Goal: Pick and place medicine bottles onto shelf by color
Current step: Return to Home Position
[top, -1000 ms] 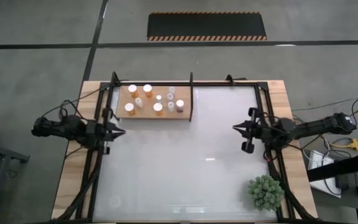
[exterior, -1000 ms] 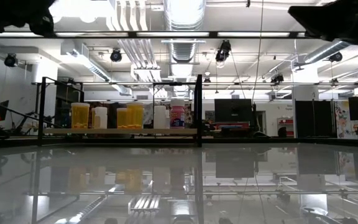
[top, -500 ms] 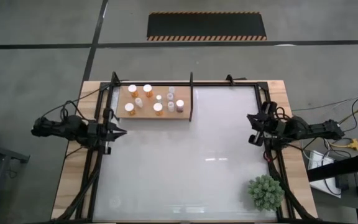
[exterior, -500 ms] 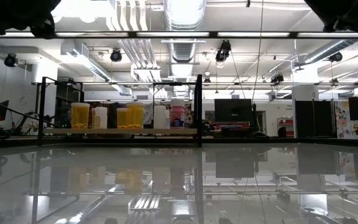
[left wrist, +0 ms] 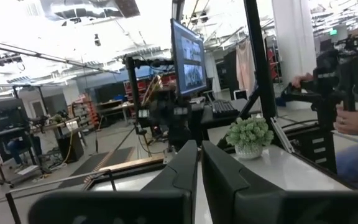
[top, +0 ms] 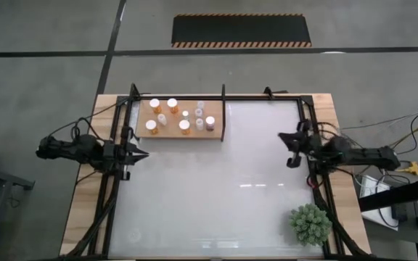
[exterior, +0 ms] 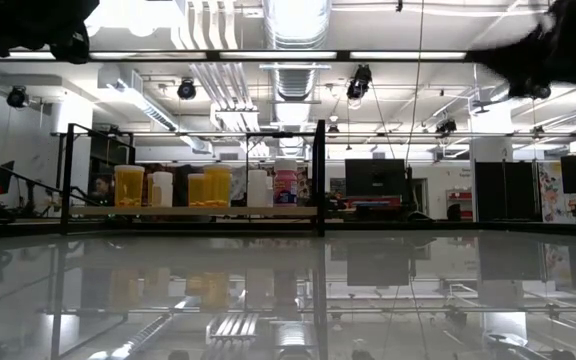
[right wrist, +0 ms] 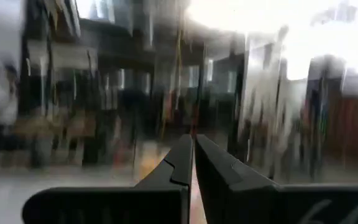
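High view, medicine bottles (top: 184, 125) upright, on shelf (top: 169, 132)

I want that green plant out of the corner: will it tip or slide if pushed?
The plant spreads wider than its small white pot, so a high push would probably tip it. On the glossy tabletop, a low push likely slides it easily.

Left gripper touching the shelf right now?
Apart. The high view shows the left gripper, shut, at the table's left edge, with bare white tabletop between its tips and the shelf. The right gripper is moving near the right edge.
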{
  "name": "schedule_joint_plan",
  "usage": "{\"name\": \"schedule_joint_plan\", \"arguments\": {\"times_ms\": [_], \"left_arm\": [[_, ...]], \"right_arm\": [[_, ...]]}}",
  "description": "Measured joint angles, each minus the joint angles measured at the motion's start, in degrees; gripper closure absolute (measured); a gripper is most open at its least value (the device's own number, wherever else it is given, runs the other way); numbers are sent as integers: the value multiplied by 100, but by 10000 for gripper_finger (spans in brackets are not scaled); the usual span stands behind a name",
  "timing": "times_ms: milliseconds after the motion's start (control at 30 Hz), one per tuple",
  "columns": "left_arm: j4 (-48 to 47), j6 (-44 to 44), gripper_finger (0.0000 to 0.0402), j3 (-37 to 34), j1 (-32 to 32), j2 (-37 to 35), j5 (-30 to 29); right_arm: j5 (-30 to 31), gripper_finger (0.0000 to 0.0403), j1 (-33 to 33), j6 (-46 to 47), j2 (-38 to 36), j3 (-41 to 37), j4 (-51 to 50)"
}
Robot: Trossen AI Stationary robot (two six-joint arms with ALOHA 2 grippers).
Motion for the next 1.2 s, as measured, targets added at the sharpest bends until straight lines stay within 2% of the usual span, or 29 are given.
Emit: {"name": "schedule_joint_plan", "arguments": {"times_ms": [33,100,167,233,333,500,800,1200], "left_arm": [[1,0,396,0,2,-2,2],[12,0,396,0,2,14,1],[-2,1,396,0,2,18,4],[7,1,396,0,1,20,1],[-4,0,396,0,2,18,2],[5,0,396,-4,2,18,2],[4,0,396,-9,2,46,2],[2,2,396,-11,2,50,4]], "right_arm": [[-11,394,-143,316,-4,-4,-466],[-196,394,-428,776,12,-2,-777],[-610,394,-649,1045,-7,-2,-1308],[-1045,394,-805,1149,-8,-2,-1685],[-1219,394,-912,1058,13,2,-1852],[-1230,394,-921,854,-11,-2,-1853],[-1195,394,-1020,1106,2,-4,-1801],[-1163,394,-1021,1100,373,-2,-1808]]}}
